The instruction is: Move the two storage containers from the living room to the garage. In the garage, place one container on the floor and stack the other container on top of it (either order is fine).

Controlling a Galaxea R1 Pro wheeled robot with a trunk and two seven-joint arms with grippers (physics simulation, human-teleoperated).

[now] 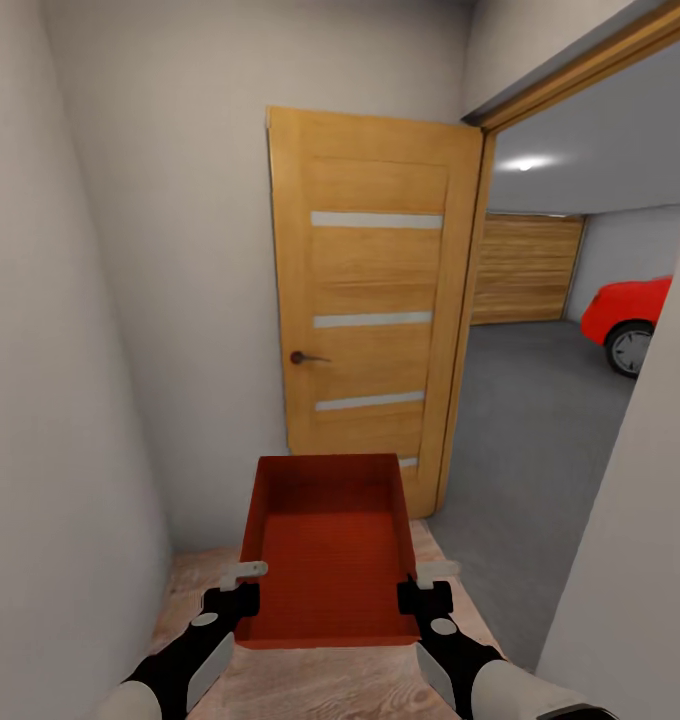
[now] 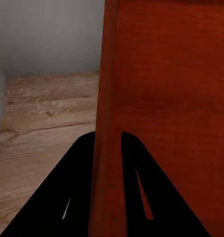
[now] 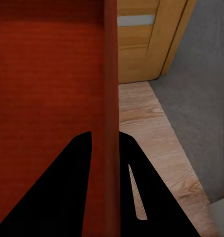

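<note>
red car point(image 1: 632, 318) half cut off by the doorway wall, container point(image 1: 325, 548) base hiding floor planks, door's point(image 1: 372, 300) bottom edge behind it

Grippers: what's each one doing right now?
Left gripper: shut on the storage container, left wall.
Right gripper: shut on the storage container, right wall.

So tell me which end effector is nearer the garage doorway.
Right. The right end effector grips the storage container's wall on the side toward the garage doorway; the left end effector grips the opposite wall, by the white wall.

Empty orange-red storage container point(image 1: 325, 560), held level
</note>
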